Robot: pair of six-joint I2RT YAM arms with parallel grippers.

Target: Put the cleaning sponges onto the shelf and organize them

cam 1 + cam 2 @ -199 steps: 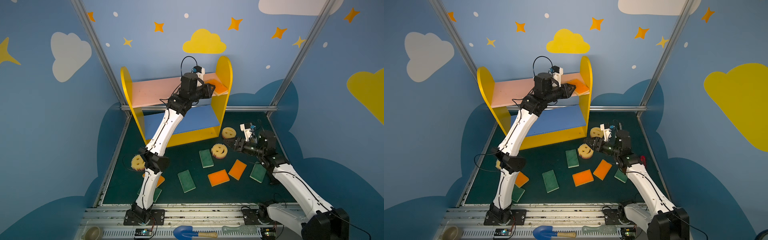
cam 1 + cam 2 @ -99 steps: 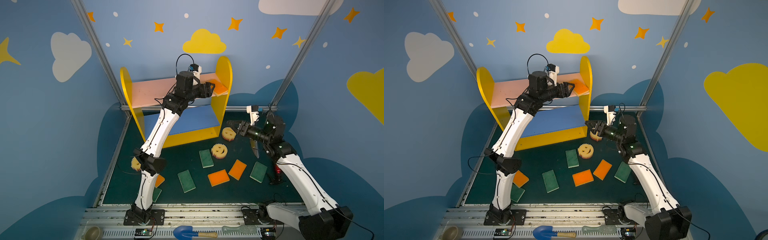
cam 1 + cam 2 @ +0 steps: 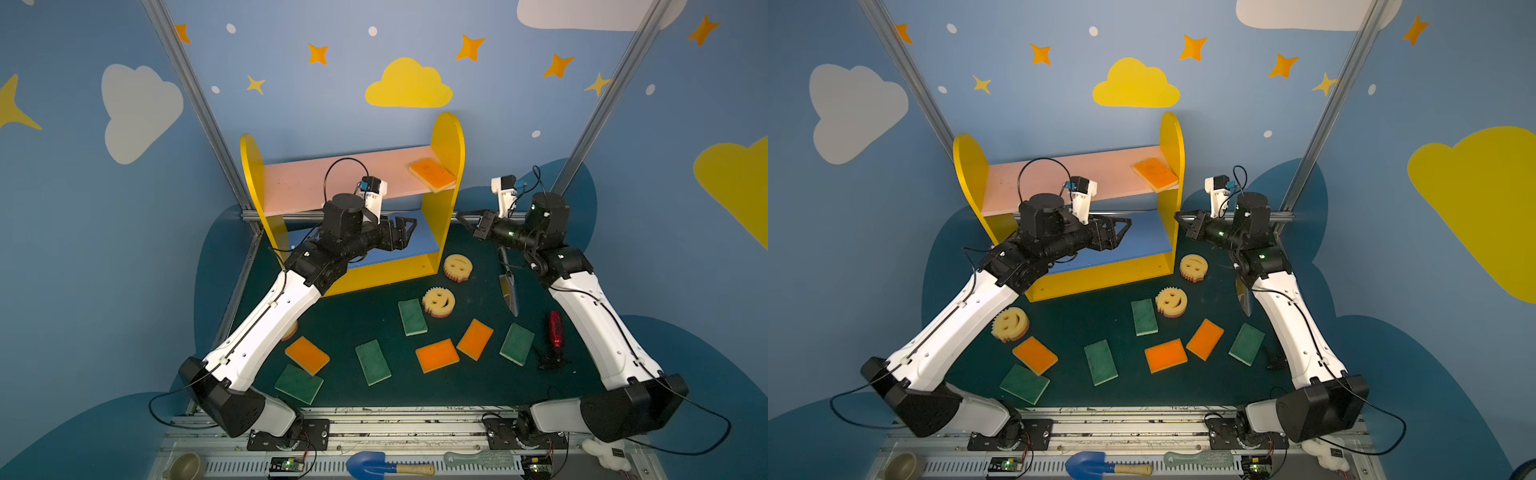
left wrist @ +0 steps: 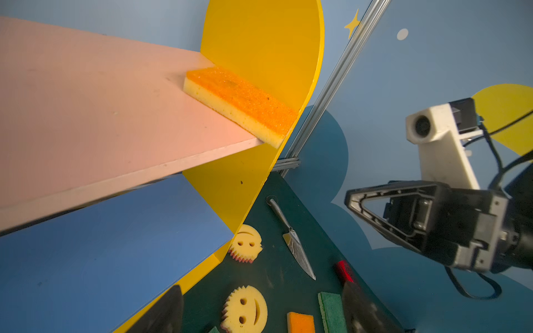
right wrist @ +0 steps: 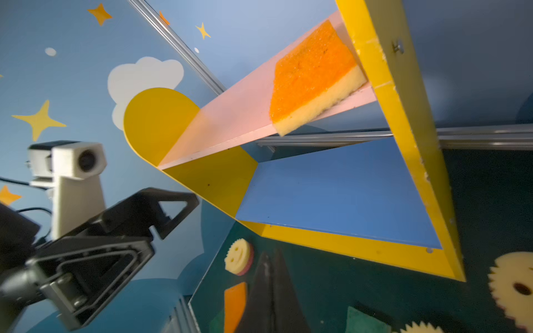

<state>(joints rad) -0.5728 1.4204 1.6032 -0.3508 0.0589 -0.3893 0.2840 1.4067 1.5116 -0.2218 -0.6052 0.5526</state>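
The shelf (image 3: pixel 448 137) stands at the back. One orange-topped sponge (image 3: pixel 432 174) lies at the right end of its pink board, overhanging the front edge (image 4: pixel 242 101) (image 5: pixel 311 75). My left gripper (image 3: pixel 409 228) (image 4: pixel 261 287) hangs open and empty in front of the blue board. My right gripper (image 3: pixel 459 216) (image 5: pixel 271 259) is shut on nothing, in the air beside the shelf's right panel. On the mat lie smiley sponges (image 3: pixel 457 268) (image 3: pixel 438 302) (image 3: pixel 1010 324), several green pads (image 3: pixel 412 317) and three orange pads (image 3: pixel 437 355).
A metal trowel (image 3: pixel 509 291) and a red tool (image 3: pixel 555 334) lie on the mat under my right arm. Along the front rail are a blue shovel (image 3: pixel 386 465), a brush (image 3: pixel 478 459), a bowl (image 3: pixel 185 467) and a white fluffy toy (image 3: pixel 602 449).
My left gripper opened, left the orange sponge on the pink board, and drew back and down. My right gripper rose from the smiley sponges and shut empty.
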